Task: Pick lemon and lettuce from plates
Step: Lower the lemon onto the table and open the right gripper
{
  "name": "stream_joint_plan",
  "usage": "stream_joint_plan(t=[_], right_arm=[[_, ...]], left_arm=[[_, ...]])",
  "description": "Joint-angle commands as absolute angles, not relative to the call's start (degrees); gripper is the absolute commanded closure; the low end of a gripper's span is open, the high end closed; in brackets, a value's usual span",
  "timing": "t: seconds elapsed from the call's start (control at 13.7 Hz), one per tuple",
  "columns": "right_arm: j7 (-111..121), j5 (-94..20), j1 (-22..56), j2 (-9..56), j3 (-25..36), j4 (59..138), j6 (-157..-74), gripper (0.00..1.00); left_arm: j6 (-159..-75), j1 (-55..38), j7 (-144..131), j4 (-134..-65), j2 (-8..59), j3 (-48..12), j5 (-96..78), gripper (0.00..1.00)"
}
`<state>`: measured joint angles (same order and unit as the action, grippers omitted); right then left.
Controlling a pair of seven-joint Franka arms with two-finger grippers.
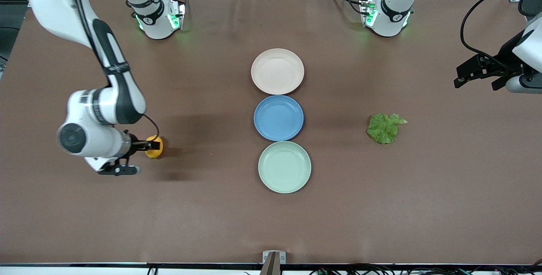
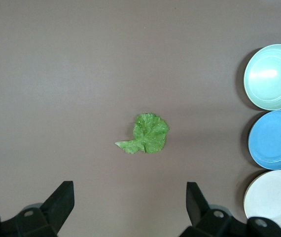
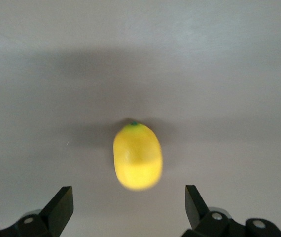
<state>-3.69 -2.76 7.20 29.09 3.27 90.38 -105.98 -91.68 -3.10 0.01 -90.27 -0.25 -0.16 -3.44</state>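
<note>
The lemon [image 1: 155,148] lies on the bare table toward the right arm's end; it also shows in the right wrist view [image 3: 137,156]. My right gripper [image 1: 145,145] is above the table near it, open, not closed on it. The lettuce [image 1: 384,128] lies flat on the bare table toward the left arm's end, and shows in the left wrist view [image 2: 148,134]. My left gripper [image 1: 465,78] is open and empty [image 2: 130,184], up over the table's end, well away from the lettuce. The beige-cream plate [image 1: 277,71] and mint green plate [image 1: 284,167] are empty.
A blue plate [image 1: 278,118], also empty, sits between the two other plates in a row down the table's middle. The three plates also show in the left wrist view: mint [image 2: 272,76], blue [image 2: 274,139], cream [image 2: 272,200].
</note>
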Motion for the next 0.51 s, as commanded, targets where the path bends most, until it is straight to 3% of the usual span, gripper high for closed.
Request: stream_joint_plan(t=[0.0, 0.22, 0.44], right_arm=[[-0.62, 0.16, 4.66, 27.52, 2.72, 81.23, -93.64, 0.0], [-0.97, 0.53, 4.22, 26.19, 2.81, 75.17, -84.84, 0.0], [-1.06, 0.35, 2.82, 26.19, 2.9, 70.93, -83.76, 0.0]], left_arm=[[-92.02, -3.52, -0.26, -90.44, -1.14, -0.17, -2.02, 0.0], [-91.93, -3.6, -0.26, -89.91, -1.06, -0.18, -2.02, 0.0], [-92.28, -3.52, -0.26, -89.91, -1.05, -0.18, -2.11, 0.0]])
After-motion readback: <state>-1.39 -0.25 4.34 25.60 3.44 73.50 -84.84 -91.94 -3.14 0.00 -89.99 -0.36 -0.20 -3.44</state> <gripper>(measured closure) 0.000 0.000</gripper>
